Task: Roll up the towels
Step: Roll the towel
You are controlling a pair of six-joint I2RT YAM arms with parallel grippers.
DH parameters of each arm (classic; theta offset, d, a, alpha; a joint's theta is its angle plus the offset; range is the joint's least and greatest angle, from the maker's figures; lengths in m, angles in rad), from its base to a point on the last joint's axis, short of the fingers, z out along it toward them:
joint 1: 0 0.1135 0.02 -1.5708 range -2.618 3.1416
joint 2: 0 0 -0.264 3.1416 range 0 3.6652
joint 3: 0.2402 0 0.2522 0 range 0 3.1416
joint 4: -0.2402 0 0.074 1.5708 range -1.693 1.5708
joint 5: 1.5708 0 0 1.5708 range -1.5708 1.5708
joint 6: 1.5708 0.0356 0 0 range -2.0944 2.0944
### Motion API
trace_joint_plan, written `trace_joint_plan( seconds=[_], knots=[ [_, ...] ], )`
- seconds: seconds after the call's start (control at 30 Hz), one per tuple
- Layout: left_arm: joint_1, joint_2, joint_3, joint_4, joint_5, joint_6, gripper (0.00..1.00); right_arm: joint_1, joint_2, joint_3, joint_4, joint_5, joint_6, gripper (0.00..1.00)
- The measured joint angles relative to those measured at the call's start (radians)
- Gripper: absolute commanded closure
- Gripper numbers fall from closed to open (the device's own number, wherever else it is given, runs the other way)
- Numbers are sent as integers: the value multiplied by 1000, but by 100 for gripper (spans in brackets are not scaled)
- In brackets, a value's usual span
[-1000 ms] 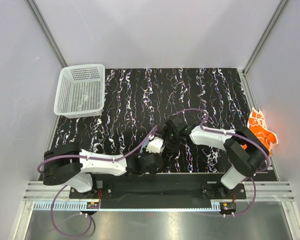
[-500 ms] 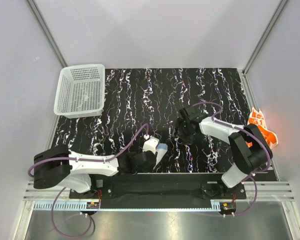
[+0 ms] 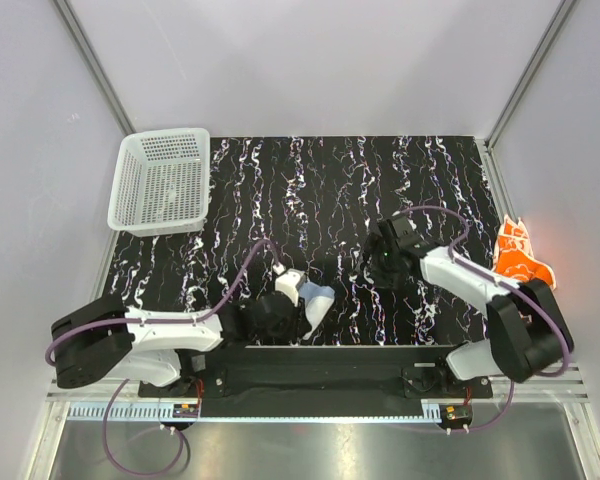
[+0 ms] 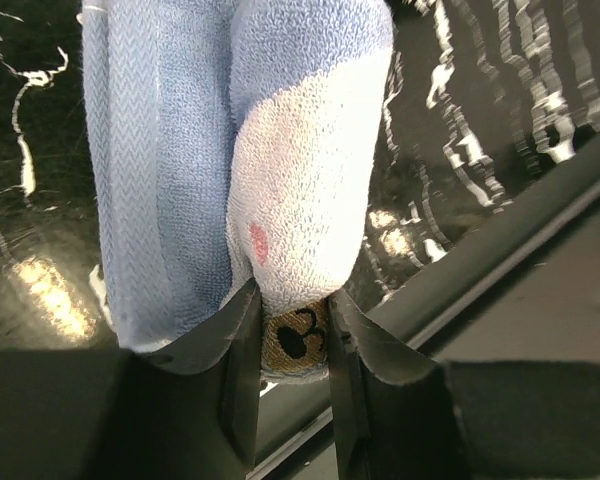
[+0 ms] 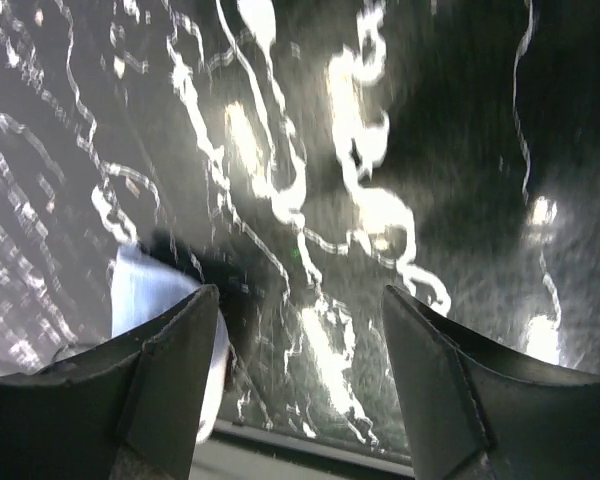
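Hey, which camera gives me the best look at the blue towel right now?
Left wrist: the blue towel fills the frame, rolled, its end pinched in the left gripper. Top external shows only a small pale bundle at that gripper; right wrist catches just a pale blue corner at its lower left.

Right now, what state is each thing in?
blue towel, bundled up, pinched in the left gripper
orange towel, crumpled at the right side, untouched
basket, upright at the far left corner
left gripper, shut on blue towel
right gripper, open, holding nothing
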Motion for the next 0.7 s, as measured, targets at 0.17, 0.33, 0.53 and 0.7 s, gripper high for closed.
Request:
trace_joint_plan(
  seconds=[0.17,0.33,0.53,0.7],
  knots=[
    [97,-19,-87,156,127,-61,100,29,-145,-174,120,-52,56,26],
    [143,-19,-132,249,209,-114,100,168,-183,-282,268,-86,119,25],
    [197,-19,-215,396,284,-203,100,276,-51,-289,473,-122,182,25],
    [267,14,-310,583,353,-301,100,311,13,-272,573,-122,210,26]
  ],
)
